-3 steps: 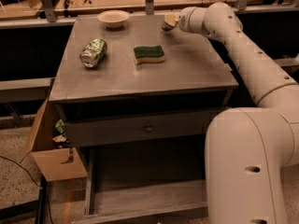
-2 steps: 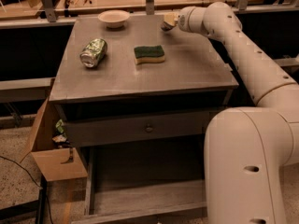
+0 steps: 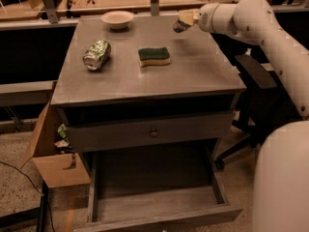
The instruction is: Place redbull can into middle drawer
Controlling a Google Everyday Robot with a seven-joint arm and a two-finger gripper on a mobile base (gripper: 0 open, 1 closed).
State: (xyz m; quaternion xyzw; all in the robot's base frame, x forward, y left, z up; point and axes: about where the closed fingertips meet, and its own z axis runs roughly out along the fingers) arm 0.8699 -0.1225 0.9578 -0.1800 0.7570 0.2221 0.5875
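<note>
I see the drawer (image 3: 154, 204) open at the bottom of the frame. The gripper (image 3: 179, 24) hovers over the table (image 3: 203, 76), upper right; its grip I cannot tell. The can (image 3: 176, 28), seemingly the dark-silver bit there, is likely light, slick, dentable: hold mid-body

Tabletop (image 3: 193, 76): dented green-and-white can (image 3: 96, 55) on its side at left, green sponge (image 3: 154, 56) near it to the right, not touching. Cream bowl (image 3: 118, 18) at back edge; gripper (image 3: 181, 23) over back-right area. Open cardboard box (image 3: 50, 153) on floor at left.
</note>
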